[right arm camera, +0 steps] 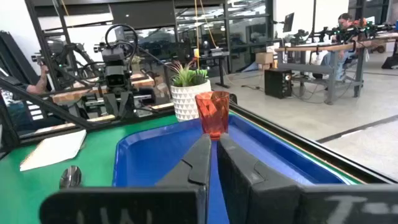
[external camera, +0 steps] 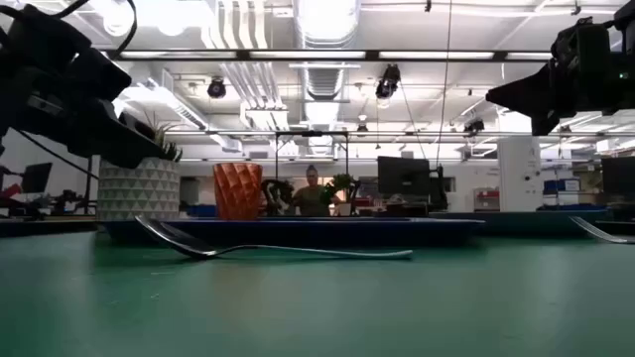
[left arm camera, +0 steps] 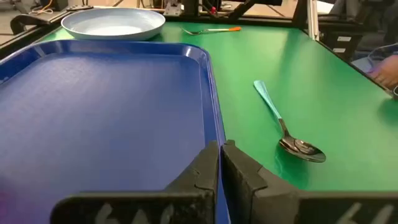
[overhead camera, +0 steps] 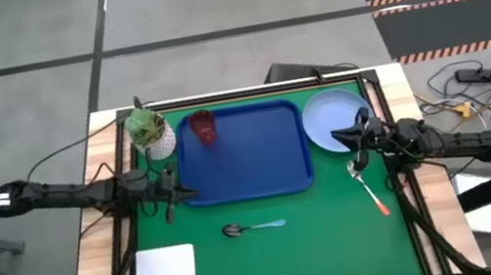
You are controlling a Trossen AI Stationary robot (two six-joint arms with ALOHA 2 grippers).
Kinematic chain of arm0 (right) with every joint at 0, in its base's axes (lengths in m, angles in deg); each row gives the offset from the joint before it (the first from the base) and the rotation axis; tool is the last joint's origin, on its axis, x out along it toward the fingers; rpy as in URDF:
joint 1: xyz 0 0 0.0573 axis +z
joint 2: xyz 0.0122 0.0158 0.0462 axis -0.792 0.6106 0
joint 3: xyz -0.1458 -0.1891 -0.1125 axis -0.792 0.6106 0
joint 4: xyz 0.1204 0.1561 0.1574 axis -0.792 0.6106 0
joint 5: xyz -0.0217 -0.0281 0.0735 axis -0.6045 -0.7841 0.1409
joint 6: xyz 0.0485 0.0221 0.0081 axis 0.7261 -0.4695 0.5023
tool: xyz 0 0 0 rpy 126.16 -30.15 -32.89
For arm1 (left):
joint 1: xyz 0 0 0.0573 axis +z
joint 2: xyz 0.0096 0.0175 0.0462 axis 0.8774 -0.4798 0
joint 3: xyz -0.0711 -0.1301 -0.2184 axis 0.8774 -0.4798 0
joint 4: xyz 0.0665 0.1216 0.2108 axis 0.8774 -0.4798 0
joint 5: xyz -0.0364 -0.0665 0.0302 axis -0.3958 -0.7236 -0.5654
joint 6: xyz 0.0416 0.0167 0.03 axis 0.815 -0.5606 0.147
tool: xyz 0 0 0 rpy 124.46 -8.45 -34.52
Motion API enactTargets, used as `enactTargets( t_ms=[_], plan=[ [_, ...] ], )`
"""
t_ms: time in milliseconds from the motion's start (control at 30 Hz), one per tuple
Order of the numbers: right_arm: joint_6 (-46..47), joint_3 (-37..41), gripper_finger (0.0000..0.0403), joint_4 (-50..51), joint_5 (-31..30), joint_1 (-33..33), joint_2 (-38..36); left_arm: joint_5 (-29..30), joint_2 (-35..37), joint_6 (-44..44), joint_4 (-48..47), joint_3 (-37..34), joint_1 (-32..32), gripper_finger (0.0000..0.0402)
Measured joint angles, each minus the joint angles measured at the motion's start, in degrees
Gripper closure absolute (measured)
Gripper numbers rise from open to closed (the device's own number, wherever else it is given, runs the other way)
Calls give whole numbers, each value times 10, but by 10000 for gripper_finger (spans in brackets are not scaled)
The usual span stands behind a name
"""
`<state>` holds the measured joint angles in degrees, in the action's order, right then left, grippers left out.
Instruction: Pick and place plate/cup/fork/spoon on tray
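Observation:
The dark-blue tray (overhead camera: 246, 172) lies mid-table. The red cup (overhead camera: 202, 126) stands upright in its far left corner. The light-blue plate (overhead camera: 329, 116) rests flat on the green mat just right of the tray. The orange-handled fork (overhead camera: 370, 189) lies near the plate. The blue-handled spoon (overhead camera: 253, 227) lies in front of the tray. My left gripper (left arm camera: 221, 152) is shut and empty, hovering over the tray's left near rim. My right gripper (right arm camera: 214, 146) is shut and empty, raised above the plate's near right edge (overhead camera: 359, 131).
A white pot with a green plant (overhead camera: 151, 133) stands at the tray's far left corner. A white notepad (overhead camera: 166, 269) lies at the near left. Black frame rails run along the table's edges. Open green mat lies in front of the tray around the spoon.

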<state>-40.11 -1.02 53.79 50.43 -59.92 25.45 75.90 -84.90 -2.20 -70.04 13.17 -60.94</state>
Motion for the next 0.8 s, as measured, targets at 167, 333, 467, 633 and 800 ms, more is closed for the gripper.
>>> enactTargets(
  t_ms=[167,333,467,633,800],
  plan=[
    [0,0,385,0,0,0,0,0,-10,0,0,0,0,402],
    [0,0,385,0,0,0,0,0,-22,0,0,0,0,402],
    [0,0,385,0,0,0,0,0,-31,0,0,0,0,402],
    [1,0,385,0,0,0,0,0,-44,0,0,0,0,402],
    [1,0,385,0,0,0,0,0,-58,0,0,0,0,402]
  ],
)
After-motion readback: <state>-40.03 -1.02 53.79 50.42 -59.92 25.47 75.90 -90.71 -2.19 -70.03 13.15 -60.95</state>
